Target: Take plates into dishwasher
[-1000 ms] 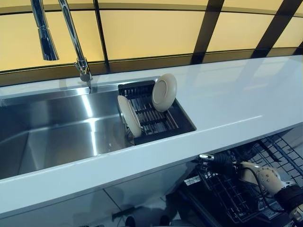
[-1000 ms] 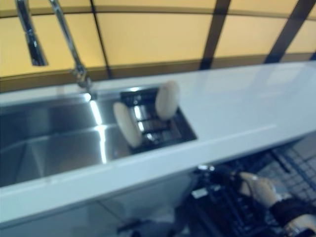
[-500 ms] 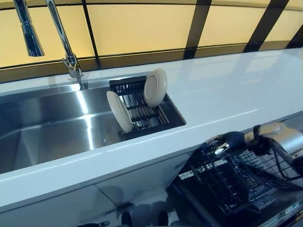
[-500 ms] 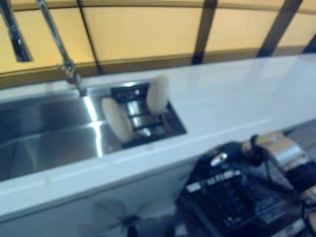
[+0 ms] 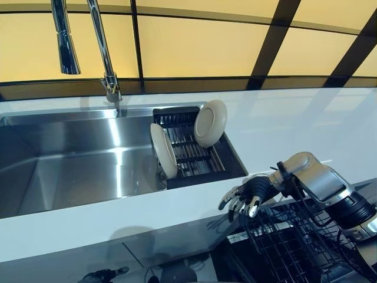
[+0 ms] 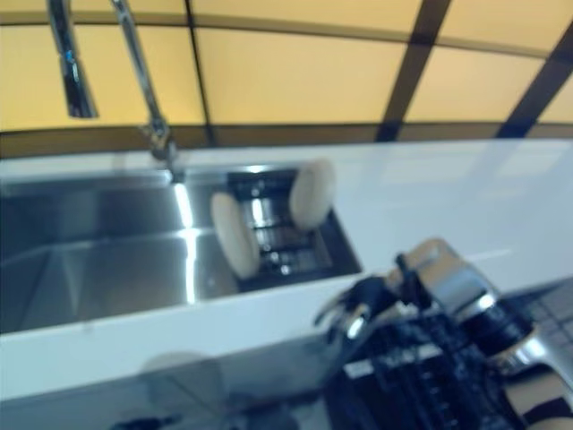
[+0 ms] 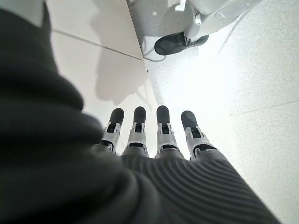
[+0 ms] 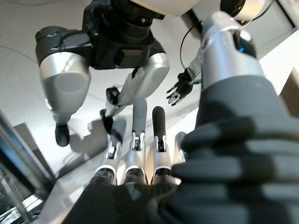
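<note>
Two cream plates stand in a black dish rack (image 5: 197, 162) at the sink's right end. One plate (image 5: 210, 122) leans at the rack's back right, the other plate (image 5: 163, 150) stands on edge at its left front. My right hand (image 5: 246, 193) hangs at the counter's front edge, right of and nearer than the rack, apart from both plates. Its fingers (image 8: 139, 140) are straight and hold nothing, so it is open. My left hand (image 7: 154, 140) is down by my side, fingers straight toward the floor, empty.
A steel sink basin (image 5: 70, 165) with a tall faucet (image 5: 106, 71) lies left of the rack. White counter (image 5: 300, 124) runs to the right. Below the counter's front edge, at lower right, a black wire dishwasher rack (image 5: 280, 247) is pulled out.
The camera has shifted. My right hand has risen from down in the dishwasher rack to the counter's front edge, still empty. Both plates stay in the dish rack.
</note>
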### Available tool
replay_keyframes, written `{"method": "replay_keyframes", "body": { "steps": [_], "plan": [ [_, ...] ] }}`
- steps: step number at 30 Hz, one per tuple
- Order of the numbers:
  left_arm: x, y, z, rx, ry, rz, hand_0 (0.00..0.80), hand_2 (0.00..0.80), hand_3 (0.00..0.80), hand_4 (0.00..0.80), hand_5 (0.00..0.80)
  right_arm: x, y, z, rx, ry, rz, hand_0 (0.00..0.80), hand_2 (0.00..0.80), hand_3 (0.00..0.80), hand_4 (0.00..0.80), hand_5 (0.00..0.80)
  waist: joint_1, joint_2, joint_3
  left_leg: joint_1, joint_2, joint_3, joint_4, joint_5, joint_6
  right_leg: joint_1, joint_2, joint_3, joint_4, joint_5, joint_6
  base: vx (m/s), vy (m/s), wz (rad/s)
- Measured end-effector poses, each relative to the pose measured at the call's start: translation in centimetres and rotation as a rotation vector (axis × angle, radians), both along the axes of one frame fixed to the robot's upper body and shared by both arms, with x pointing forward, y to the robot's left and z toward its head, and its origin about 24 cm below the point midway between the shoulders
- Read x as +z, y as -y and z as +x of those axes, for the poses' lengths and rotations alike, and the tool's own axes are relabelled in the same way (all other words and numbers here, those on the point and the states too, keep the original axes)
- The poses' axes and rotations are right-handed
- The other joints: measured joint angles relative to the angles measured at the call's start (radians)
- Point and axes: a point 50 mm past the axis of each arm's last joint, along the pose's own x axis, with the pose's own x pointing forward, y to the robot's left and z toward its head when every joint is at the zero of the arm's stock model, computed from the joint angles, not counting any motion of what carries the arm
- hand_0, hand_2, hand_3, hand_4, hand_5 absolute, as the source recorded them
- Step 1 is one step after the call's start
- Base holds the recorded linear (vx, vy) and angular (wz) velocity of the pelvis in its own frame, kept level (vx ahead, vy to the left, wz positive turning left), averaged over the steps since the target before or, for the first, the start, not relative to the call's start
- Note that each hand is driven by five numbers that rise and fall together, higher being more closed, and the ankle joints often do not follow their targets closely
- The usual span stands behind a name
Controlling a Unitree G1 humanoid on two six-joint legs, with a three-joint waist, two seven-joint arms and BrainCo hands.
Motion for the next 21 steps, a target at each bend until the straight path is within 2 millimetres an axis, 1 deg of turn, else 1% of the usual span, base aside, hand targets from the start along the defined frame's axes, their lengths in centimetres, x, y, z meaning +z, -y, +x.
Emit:
{"method": "replay_keyframes", "body": {
  "steps": [1,4,6,9,10,11,12,14,17,21],
  "plan": [
    [0.0,0.0,0.0,-0.001,0.000,-0.001,0.000,0.000,0.000,0.000,0.000,0.0,0.1,0.0,0.003,0.005,-0.003,0.000,0.000,0.000,0.000,0.000,0.000,-0.001,0.000,0.000,0.000,0.000,0.000,0.000,0.000,0.000,0.000,0.000,0.000,0.000,0.000,0.000,0.000,0.00],
    [0.0,0.1,0.0,-0.002,-0.001,-0.003,0.000,0.000,0.000,0.000,0.000,0.7,1.6,0.2,-0.024,0.057,-0.006,0.000,0.000,0.000,0.000,0.000,0.000,-0.007,-0.003,0.000,0.000,0.001,0.001,0.001,0.001,-0.003,0.000,0.000,0.000,0.001,0.001,0.000,0.000,0.00],
    [-0.1,0.1,-0.3,-0.005,-0.009,-0.001,0.000,0.000,0.000,0.000,0.000,2.7,3.0,1.1,-0.099,0.167,0.043,0.000,0.000,0.000,0.000,0.000,-0.002,-0.013,0.000,-0.001,0.000,0.001,0.001,0.001,0.001,-0.004,0.000,0.000,0.000,0.001,0.001,0.000,0.000,0.00],
    [-0.2,0.1,-0.9,-0.007,-0.023,0.001,0.000,0.000,0.000,0.000,0.000,6.9,4.3,2.6,-0.209,0.354,0.131,0.000,0.000,0.000,0.000,0.000,-0.009,-0.013,0.001,0.000,-0.001,0.002,0.001,0.001,0.000,-0.003,0.000,0.000,0.001,0.003,-0.003,0.000,0.000,0.00],
    [-0.2,0.1,-1.0,-0.007,-0.021,0.002,0.000,0.000,0.000,0.000,0.000,8.6,4.6,3.0,-0.234,0.413,0.168,0.000,0.000,0.000,0.000,0.000,-0.013,-0.014,0.002,0.000,-0.001,0.003,0.001,0.001,-0.001,-0.004,0.000,0.001,0.001,0.003,-0.002,0.000,0.000,0.00],
    [-0.2,0.1,-1.0,-0.007,-0.018,0.002,0.000,0.000,0.000,0.000,0.000,9.3,4.6,3.2,-0.245,0.438,0.192,0.000,0.000,0.000,0.000,0.000,-0.016,-0.014,0.002,0.000,-0.001,0.004,0.001,0.001,-0.001,-0.004,0.000,0.001,0.002,0.002,-0.002,0.000,0.000,0.00],
    [-0.3,0.1,-1.0,-0.008,-0.014,0.001,0.000,0.000,0.000,0.000,0.000,11.1,4.6,3.5,-0.262,0.500,0.245,0.000,0.000,0.000,0.000,0.000,-0.020,-0.015,0.002,0.000,-0.001,0.004,0.001,0.001,-0.001,-0.003,0.000,0.002,0.002,0.002,-0.002,0.000,0.000,0.00],
    [-0.3,0.1,-1.3,-0.009,-0.012,0.001,0.000,0.000,0.000,0.000,0.000,13.1,4.4,3.9,-0.284,0.562,0.325,0.000,0.000,0.000,0.000,0.000,-0.022,-0.015,0.002,0.002,-0.001,0.006,0.001,0.001,-0.001,-0.002,0.000,0.004,0.001,0.001,-0.001,0.000,0.000,0.00],
    [-0.4,0.2,-1.5,-0.009,-0.013,-0.002,0.000,0.000,0.000,0.000,0.000,14.5,4.4,4.4,-0.338,0.615,0.407,0.000,0.000,0.000,0.000,0.000,-0.022,-0.016,0.002,0.003,-0.001,0.007,0.001,0.001,-0.001,-0.001,-0.001,0.005,0.001,0.001,-0.001,0.000,0.000,0.00],
    [-0.4,0.2,-1.7,-0.008,-0.019,-0.003,0.000,0.000,0.000,0.000,0.000,15.2,4.6,5.0,-0.452,0.657,0.502,0.000,0.000,0.000,0.000,0.000,-0.019,-0.015,0.003,0.013,-0.001,0.005,0.001,-0.004,0.000,0.009,0.000,0.005,-0.001,-0.004,0.001,0.000,0.000,0.00]
  ]
}}
